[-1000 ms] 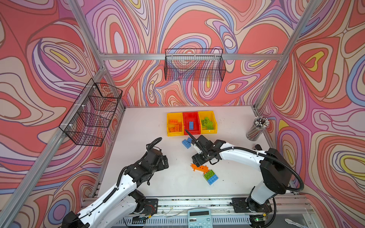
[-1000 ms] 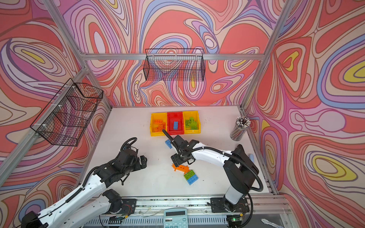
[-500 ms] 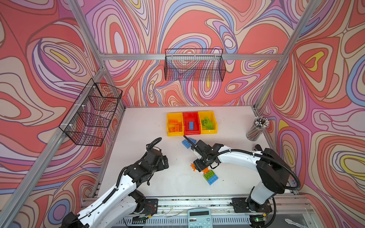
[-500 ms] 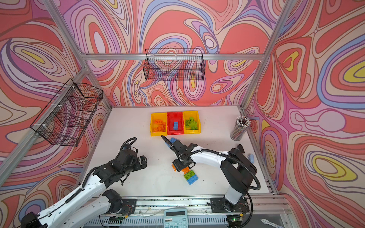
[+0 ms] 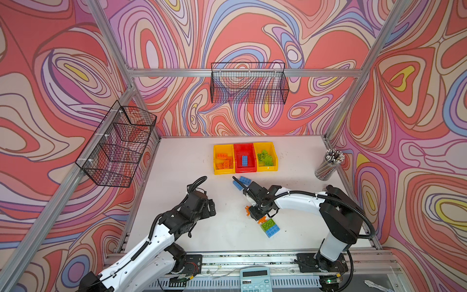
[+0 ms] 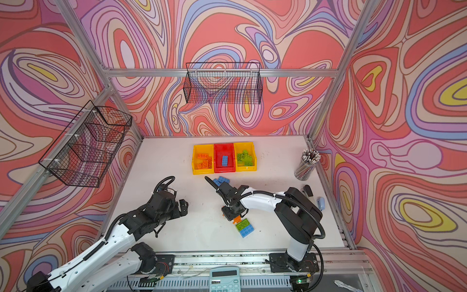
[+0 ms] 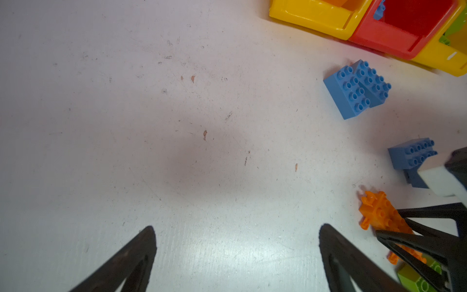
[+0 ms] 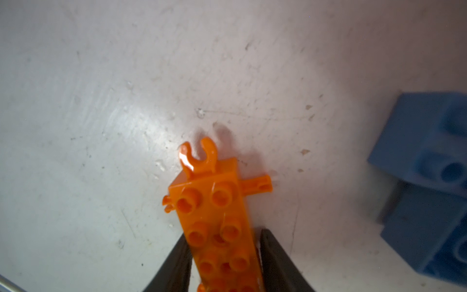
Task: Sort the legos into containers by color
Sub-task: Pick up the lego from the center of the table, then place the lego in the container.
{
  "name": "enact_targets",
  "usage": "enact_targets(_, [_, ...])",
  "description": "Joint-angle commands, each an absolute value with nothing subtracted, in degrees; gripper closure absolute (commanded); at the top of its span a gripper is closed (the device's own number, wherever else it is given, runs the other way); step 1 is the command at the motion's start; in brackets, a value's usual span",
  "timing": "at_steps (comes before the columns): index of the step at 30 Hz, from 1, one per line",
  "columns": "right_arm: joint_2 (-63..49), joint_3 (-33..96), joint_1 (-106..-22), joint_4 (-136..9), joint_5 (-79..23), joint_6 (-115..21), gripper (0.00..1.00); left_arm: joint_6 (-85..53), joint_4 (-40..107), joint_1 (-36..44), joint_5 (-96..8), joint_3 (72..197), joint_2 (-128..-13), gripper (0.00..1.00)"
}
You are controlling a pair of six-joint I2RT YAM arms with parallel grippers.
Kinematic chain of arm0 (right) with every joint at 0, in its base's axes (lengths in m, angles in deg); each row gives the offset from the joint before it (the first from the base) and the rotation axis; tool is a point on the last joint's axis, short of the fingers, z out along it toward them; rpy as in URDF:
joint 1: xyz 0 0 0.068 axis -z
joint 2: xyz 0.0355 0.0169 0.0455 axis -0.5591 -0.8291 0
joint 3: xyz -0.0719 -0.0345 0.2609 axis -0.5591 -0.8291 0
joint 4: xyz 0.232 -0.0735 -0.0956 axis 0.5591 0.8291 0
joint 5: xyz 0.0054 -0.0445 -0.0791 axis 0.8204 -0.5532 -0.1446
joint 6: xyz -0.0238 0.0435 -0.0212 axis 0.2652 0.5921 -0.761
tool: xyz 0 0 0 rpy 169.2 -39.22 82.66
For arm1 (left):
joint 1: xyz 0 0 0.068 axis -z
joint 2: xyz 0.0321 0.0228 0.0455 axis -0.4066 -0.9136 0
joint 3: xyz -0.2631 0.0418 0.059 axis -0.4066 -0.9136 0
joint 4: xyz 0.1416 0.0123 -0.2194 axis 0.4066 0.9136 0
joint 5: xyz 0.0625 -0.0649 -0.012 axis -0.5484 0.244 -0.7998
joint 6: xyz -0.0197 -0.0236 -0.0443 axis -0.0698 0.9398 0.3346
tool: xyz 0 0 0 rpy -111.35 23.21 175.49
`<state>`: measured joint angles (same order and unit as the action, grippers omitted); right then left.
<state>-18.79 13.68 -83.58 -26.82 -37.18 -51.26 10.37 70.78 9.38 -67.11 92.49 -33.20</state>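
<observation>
My right gripper (image 5: 257,215) (image 8: 223,233) is shut on the long pronged orange lego (image 8: 214,209) (image 7: 379,215), one finger on each long side, low over the table. My left gripper (image 5: 211,206) (image 7: 236,226) stands open with nothing in it, to the left of that piece. The containers sit in a row at the back: a yellow bin (image 5: 223,172) with orange legos, a red bin (image 5: 245,170) with one blue brick, and a yellow bin (image 5: 267,169) with green legos. Two loose blue bricks (image 5: 241,182) (image 7: 356,88) lie before the bins. A green brick (image 5: 268,224) lies against a blue one (image 5: 272,230) near the front.
Another blue stack (image 7: 412,154) (image 8: 429,151) stands close beside the right gripper. A cup of pencils (image 5: 328,164) stands at the back right. Black wire baskets hang on the left wall (image 5: 116,146) and the back wall (image 5: 249,83). A calculator (image 5: 255,278) lies on the front rail.
My right gripper has swung from near the blue bricks toward the front, come down over the orange pronged piece and closed on it. The left arm has not moved.
</observation>
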Motion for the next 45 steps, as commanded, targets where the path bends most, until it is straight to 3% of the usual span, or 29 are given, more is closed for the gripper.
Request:
enact_targets(1, [-21.42,14.45,-83.87,-27.79,-39.34,-50.86,0.61,10.77,72.03,9.06,-68.02,91.9,-32.63,0.0])
enact_targets(12, [-24.9,22.22,-83.88,-28.66,-42.46,-49.2,0.75,10.69,72.83,9.06,-68.42,91.77,-31.4,0.0])
enact_targets(21, [-29.79,40.89,-82.48,-25.88,-46.45,-48.72,0.75,9.59,72.65,9.06,-68.06,92.9,-32.25,0.0])
enact_targets(39, [-57.22,85.3,-73.73,-23.0,-43.21,-46.98,0.74,9.98,73.24,8.53,-67.34,94.54,-32.67,0.0])
enact_targets(43, [-60.01,88.85,-72.87,-24.36,-41.35,-46.71,0.71,9.81,72.88,8.27,-67.3,95.13,-34.14,0.0])
enact_targets(45, [-60.78,89.57,-72.69,-25.19,-40.07,-46.53,0.64,9.63,72.61,8.18,-67.29,95.58,-35.04,0.0])
